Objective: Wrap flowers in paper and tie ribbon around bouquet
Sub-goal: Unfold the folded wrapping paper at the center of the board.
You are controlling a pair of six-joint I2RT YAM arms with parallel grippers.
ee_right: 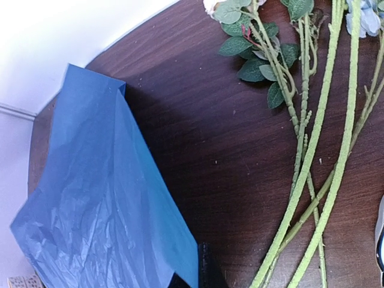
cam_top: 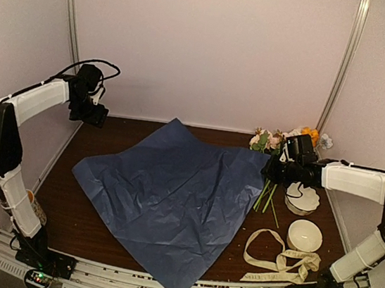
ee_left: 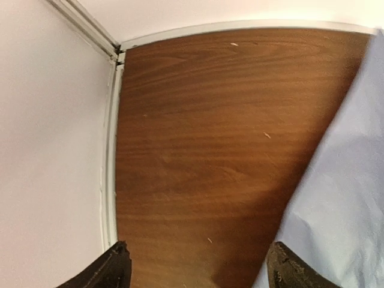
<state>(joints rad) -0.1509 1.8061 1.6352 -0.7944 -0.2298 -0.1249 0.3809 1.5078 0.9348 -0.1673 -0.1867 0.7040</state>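
- The flowers [cam_top: 278, 142] lie off the paper, at the right of the top view. The blooms are up by the back wall and the thin green stems [ee_right: 312, 150] run down the frame toward the near edge, so the long axis goes roughly top to bottom with a slight lean.
- The paper [cam_top: 172, 191] is spread like a diamond across the middle of the table [cam_top: 108, 140]. Its right corner comes up just beside the stems, left of them.
- The right gripper [cam_top: 273, 170] sits at that corner. Its fingers are pressed together and, from its own camera, look pinched on the paper's edge at the bottom of the frame, with the stems to the right.
- The right arm is plainly the nearer one, and I'd judge the bunch has to go leftward onto the sheet.
- The left gripper [cam_top: 96, 113] hangs raised at the upper left, fingers [ee_left: 114, 267] spread wide and holding nothing, over bare wood beside the paper's left edge.
- The ribbon [cam_top: 280, 258] lies loosely looped at lower right, untouched.
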